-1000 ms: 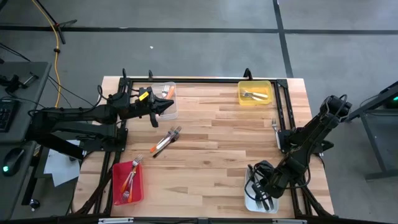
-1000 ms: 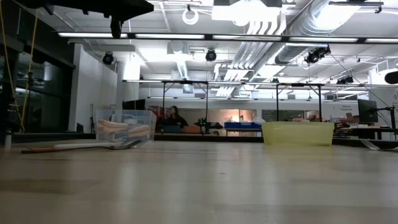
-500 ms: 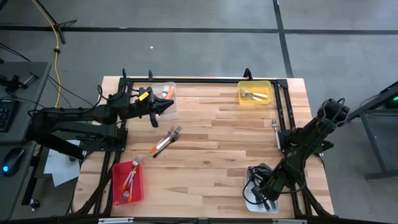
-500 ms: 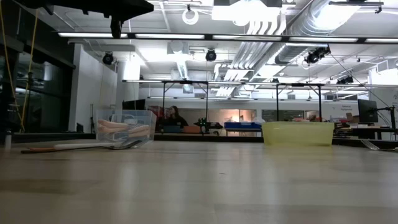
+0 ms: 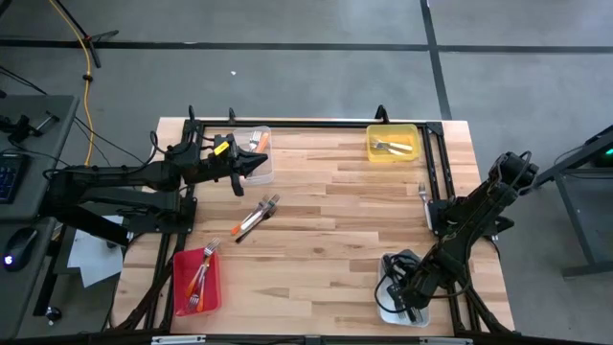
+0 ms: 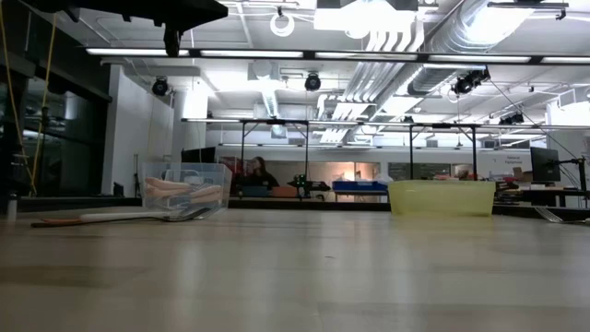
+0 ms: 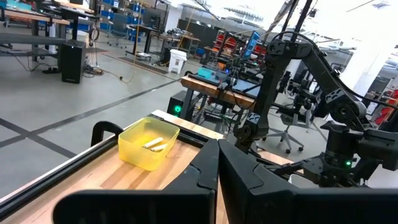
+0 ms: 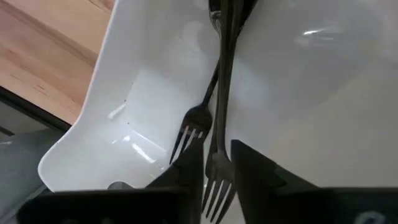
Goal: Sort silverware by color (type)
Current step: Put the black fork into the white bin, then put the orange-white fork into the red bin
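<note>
Since earlier frame: right gripper (image 5: 400, 295) dipped deeper into white bin (image 5: 386, 309), table 5 o'clock; fingers parting around dark fork (image 8: 219, 118). Step: drop-off. Left gripper (image 5: 251, 165) waits, fingers together. Next: withdraw, fetch forks (image 5: 255, 218) at table centre.

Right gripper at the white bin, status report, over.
Right gripper down in white bin, jaws slightly apart around a dark fork. Left gripper shut, waiting by clear bin. Nothing blocking.

Three dark metal forks (image 8: 214, 134) lie crossed in the white bin. Orange-handled forks (image 5: 200, 273) rest in the red bin (count unclear), and a few utensils (image 5: 255, 218) lie loose mid-table, seemingly mixed colours.
</note>
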Robot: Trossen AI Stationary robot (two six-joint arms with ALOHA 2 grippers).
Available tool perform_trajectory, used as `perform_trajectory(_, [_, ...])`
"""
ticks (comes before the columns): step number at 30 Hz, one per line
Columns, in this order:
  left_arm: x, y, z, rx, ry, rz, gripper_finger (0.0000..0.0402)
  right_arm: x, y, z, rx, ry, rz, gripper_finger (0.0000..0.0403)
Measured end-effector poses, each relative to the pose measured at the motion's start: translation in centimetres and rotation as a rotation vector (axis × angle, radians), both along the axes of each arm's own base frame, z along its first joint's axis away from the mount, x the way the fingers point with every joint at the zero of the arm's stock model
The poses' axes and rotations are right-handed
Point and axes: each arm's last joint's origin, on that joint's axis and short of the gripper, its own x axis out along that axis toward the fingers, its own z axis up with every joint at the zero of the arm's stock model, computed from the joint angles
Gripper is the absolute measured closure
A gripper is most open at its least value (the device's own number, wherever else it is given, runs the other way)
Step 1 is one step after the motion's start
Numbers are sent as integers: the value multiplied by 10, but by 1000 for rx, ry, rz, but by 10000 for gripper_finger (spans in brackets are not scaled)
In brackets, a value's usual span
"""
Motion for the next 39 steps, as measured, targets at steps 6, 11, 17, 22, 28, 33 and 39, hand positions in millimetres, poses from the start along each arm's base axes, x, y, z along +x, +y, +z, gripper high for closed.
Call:
perform_trajectory(6, [0, 0, 0, 0, 0, 0, 401, 0, 0, 1, 0, -12, 29, 271])
perform_trajectory(11, [0, 0, 0, 0, 0, 0, 401, 1, 1, 5, 25, -61, 90, 238])
perform_trajectory(17, [0, 0, 0, 0, 0, 0, 401, 10, -13, 36, 65, -318, 156, 234])
perform_trajectory(22, [0, 0, 0, 0, 0, 0, 401, 31, -44, 60, 24, -550, 203, 233])
perform_trajectory(28, [0, 0, 0, 0, -1, 0, 401, 70, -99, 67, -213, -742, 311, 233])
perform_trajectory(33, [0, 0, 1, 2, -10, -1, 401, 104, -159, 65, -521, -826, 370, 233])
perform_trajectory(39, [0, 0, 2, 50, -11, 1, 401, 132, -220, 87, -749, -1129, 341, 233])
